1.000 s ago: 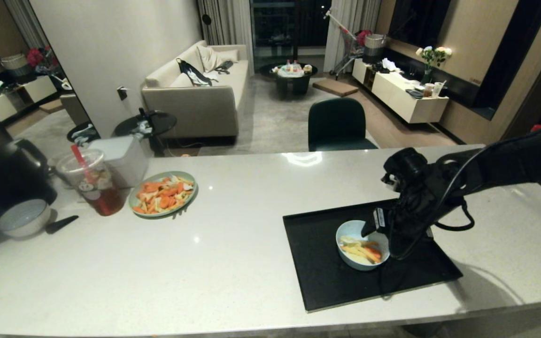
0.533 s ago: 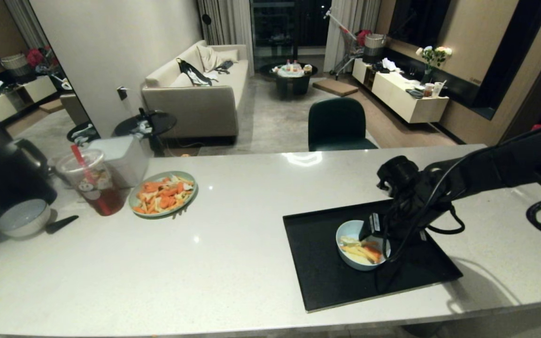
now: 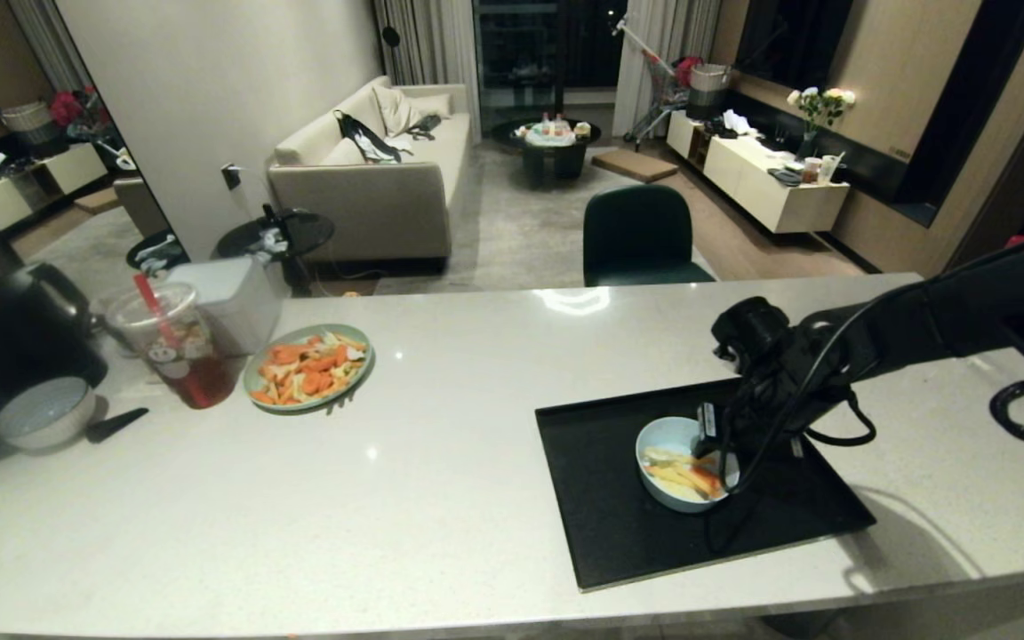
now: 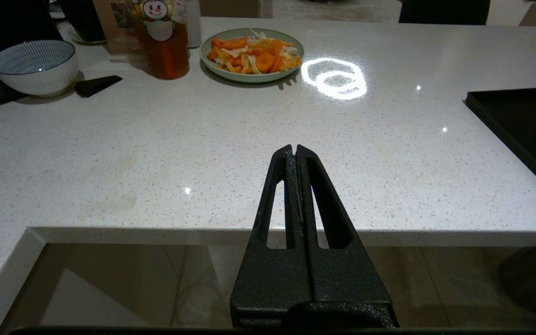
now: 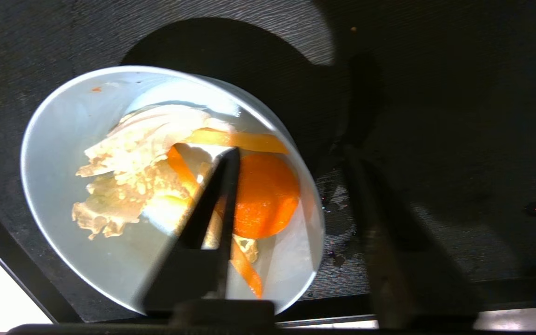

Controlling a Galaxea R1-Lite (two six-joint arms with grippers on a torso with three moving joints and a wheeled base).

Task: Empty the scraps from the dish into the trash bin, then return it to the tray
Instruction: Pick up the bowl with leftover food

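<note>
With the right gripper (image 5: pixel 291 172) straddling the rim of the dish (image 3: pixel 661 437) on the tray (image 3: pixel 601 524), jaws half-parted and not yet pinching, a thin-edge grip could slip and spill the scraps (image 5: pixel 179 177) once lifted.

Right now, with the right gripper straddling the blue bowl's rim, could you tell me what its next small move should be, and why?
Probably finish closing on the rim. The right gripper has one finger inside the dish over the scraps and the other outside its wall, with a gap still visible. The dish sits on the tray, so lifting now risks slipping.
</note>
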